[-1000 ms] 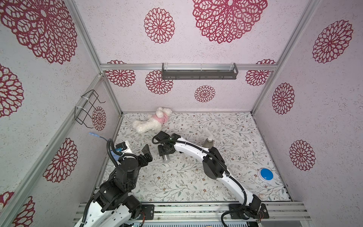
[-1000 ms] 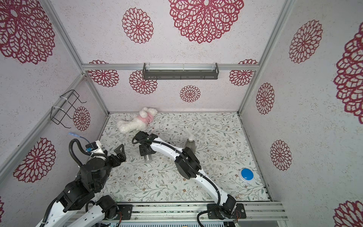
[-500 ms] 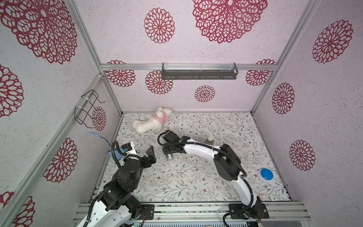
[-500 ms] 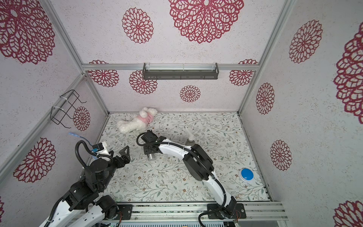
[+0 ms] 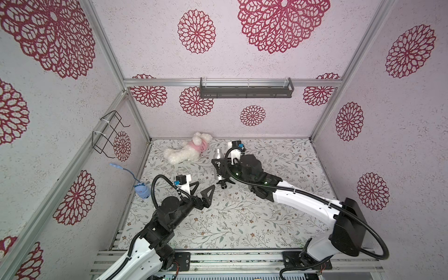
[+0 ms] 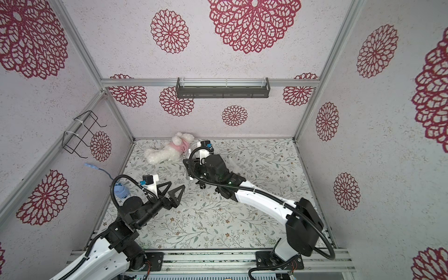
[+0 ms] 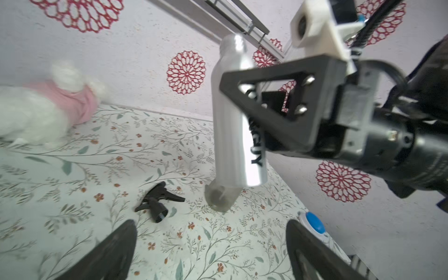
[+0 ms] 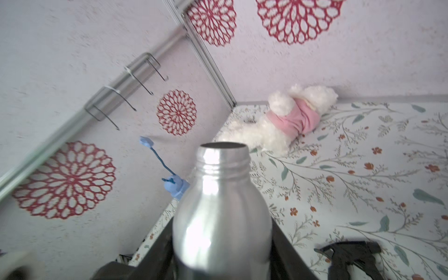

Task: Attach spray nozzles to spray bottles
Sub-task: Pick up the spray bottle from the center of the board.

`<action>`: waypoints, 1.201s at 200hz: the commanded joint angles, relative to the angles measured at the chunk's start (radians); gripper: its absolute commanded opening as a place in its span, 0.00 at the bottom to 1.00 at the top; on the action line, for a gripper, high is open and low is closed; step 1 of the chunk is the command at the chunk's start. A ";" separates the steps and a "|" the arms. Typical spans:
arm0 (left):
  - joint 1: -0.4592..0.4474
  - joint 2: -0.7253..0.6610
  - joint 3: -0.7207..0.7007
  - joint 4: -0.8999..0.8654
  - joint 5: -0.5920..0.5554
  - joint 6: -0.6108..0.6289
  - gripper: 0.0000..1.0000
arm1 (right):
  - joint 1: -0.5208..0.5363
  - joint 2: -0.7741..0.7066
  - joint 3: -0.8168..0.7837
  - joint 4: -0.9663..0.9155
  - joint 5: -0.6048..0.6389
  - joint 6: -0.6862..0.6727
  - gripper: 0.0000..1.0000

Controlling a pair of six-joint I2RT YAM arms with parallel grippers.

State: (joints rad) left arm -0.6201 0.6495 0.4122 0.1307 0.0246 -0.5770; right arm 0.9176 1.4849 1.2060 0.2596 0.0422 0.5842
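My right gripper [image 5: 218, 168] is shut on the body of the silver spray bottle [image 5: 218, 158], which is held roughly upright with its open threaded neck [image 8: 224, 155] uppermost. In the left wrist view, the bottle [image 7: 232, 135] is held high above the floral table, with black lettering down its side. The black spray nozzle [image 5: 224, 183] lies on the table below the bottle and also shows in the left wrist view [image 7: 157, 201]. My left gripper [image 5: 206, 184] is open and empty a short way left of that nozzle. The other bottle and nozzle are partly hidden.
A white plush dog in a pink shirt [image 5: 186, 152] lies at the back left. A blue button [image 7: 314, 221] sits near the right wall. A blue item with a cord [image 5: 141, 191] is on the table by the left wall below a wire rack [image 5: 109, 133]. A grey shelf [image 5: 246, 88] is on the back wall.
My right arm has carried the silver bottle right and toward the back, clear of the black nozzle. My left gripper has moved right toward the nozzle, still open.
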 commanded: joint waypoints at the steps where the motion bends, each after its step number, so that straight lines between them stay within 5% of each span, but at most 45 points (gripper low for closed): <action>1: 0.048 0.108 0.016 0.227 0.229 -0.015 0.99 | -0.005 -0.077 -0.060 0.125 -0.035 -0.014 0.44; 63: 0.072 0.236 0.165 0.270 0.475 0.022 0.95 | -0.005 -0.157 -0.169 0.193 -0.027 -0.036 0.44; 185: 0.051 0.406 0.280 0.155 0.494 0.079 0.71 | -0.003 -0.173 -0.200 0.286 -0.038 -0.014 0.43; 240: 0.047 0.282 0.212 0.003 0.273 0.117 0.92 | -0.004 -0.237 -0.209 0.238 0.027 -0.086 0.44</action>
State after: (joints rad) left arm -0.5735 0.9958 0.6704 0.2104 0.4210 -0.4797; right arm 0.9054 1.3251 0.9867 0.4438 0.0711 0.5327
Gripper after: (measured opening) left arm 0.897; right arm 0.503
